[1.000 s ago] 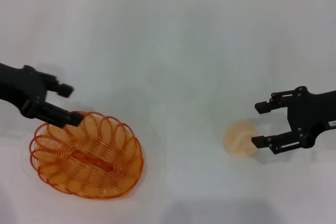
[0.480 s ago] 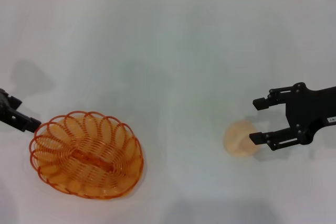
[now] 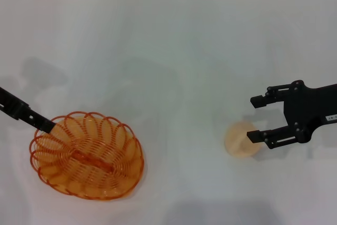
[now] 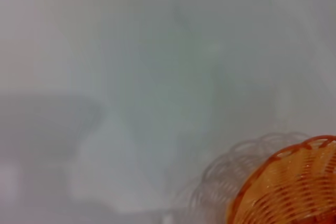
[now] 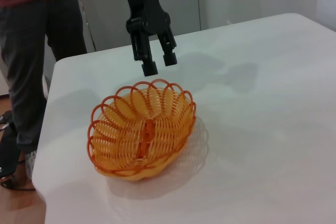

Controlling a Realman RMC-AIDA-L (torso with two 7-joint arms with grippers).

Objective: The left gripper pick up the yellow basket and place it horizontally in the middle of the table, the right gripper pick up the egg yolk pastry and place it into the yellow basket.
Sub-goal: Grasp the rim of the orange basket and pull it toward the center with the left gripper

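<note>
Nearest to me in the head view sits the yellow basket (image 3: 86,155), an oval of orange-yellow wire, see-through, with a looped scalloped rim and a short solid bar along the middle of its floor. It rests upright on the white counter (image 3: 174,51) at my near left. Its long axis runs on a slant, from my far left toward the near middle, and the floor bar follows the same line. The right wrist view shows it (image 5: 143,129) from the other side, casting a soft shadow on the counter; the left wrist view catches only an edge of it (image 4: 286,187).

A little farther out on my right lies the egg yolk pastry (image 3: 240,139), a small round pale tan dome with a smooth matte surface, flat on the counter and well apart from the basket. The right gripper (image 3: 256,117) hovers at it with its jaws spread wide and holding nothing; the nearer finger overlaps the pastry's right edge in the head view, and I cannot tell whether it touches.

The left gripper (image 5: 156,62) hangs just above the basket's far-left rim, fingers pointing down, jaws parted and empty; in the head view only one black finger (image 3: 26,113) reaches in from the left edge

At the counter's near-left corner a person (image 5: 37,35) in dark trousers stands
</note>
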